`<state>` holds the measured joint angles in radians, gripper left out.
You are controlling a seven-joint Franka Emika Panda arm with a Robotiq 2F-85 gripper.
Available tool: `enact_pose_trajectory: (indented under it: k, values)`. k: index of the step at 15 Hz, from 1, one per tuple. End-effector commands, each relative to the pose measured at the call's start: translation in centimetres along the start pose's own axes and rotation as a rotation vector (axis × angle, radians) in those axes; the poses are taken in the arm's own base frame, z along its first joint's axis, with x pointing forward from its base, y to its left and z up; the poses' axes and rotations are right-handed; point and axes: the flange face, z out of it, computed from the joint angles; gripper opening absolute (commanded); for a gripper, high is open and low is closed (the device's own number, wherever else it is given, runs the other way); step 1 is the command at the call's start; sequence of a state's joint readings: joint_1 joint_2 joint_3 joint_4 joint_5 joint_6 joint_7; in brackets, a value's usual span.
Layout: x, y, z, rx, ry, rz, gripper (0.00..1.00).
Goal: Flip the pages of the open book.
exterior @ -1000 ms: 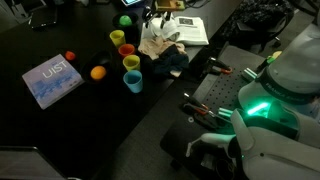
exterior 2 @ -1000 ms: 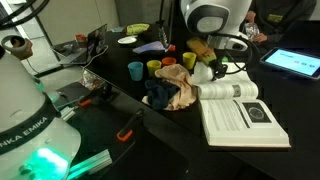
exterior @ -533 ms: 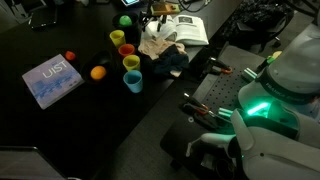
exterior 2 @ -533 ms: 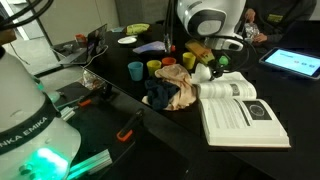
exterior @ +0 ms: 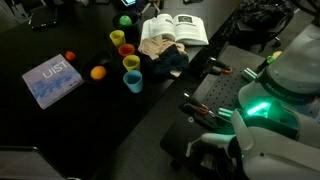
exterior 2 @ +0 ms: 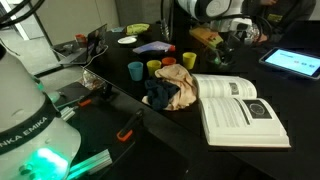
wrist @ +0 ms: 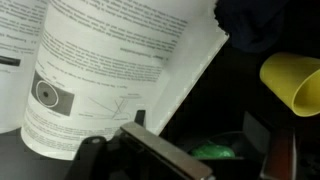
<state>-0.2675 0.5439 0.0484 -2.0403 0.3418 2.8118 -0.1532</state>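
The book (exterior 2: 235, 112) lies open just below the pincer (exterior 2: 224, 58), which hangs over its edge without touching it. Honestly, the jaws are wide open. A yellow cup (wrist: 292, 80) sits off to one side.

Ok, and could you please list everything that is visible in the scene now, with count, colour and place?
open book: 1, white pages, far end of the dark table
cloths: 1 pile, beige and dark blue, against the book's near edge
cups: 4, yellow, orange and blue, in a row beside the cloths
green ball: 1, beyond the cups
orange ball: 1, beside the cups
red ball: 1, small, near the orange one
flat blue item: 1, white lettering, apart from the rest
tablet: 1, blue lit screen, behind the book
gripper: 1, dark, hangs over the book; wide open
robot base: 1, white, green light
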Motion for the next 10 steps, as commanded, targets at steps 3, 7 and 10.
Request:
enact_pose_trajectory:
  k: [3,7,10]
  values:
    - [0.6,0.0,-4.9,-0.058,0.046,0.004,1.0]
    - [0.8,3.2,-7.3,-0.277,0.092,0.082,1.0]
    - [0.7,5.3,-8.4,-0.446,0.067,0.165,1.0]
